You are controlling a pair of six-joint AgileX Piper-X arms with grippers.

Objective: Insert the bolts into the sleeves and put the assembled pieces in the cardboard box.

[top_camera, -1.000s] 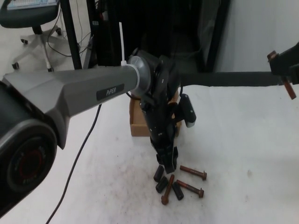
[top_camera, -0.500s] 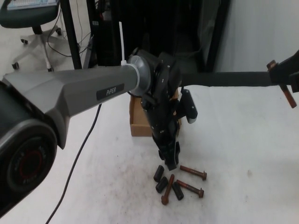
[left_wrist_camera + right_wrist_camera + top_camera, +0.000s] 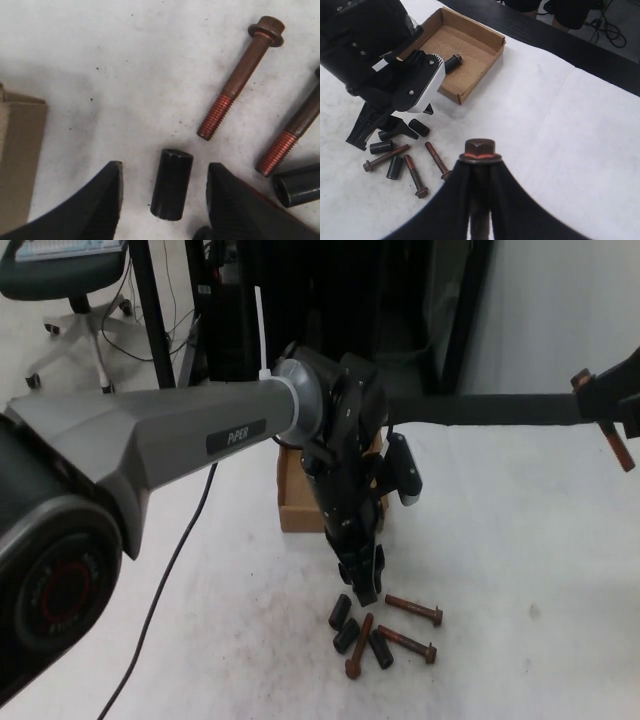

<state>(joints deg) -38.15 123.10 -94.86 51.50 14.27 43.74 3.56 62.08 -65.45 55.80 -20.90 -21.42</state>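
Left gripper [image 3: 165,170] sits wide open astride one sleeve [image 3: 172,184]. My right gripper [image 3: 480,167] pinches a bolt [image 3: 480,149], well apart from it.

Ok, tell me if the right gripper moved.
Yes: the right gripper, shut on a bolt, sits slightly lower in the high view against the dark bench edge.

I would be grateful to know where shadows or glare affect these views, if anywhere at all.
Left wrist view: a soft shadow greys the white bench beside the cardboard box; no glare on the sleeve. High view: the loose bolts show no glare and cast only faint shadows.
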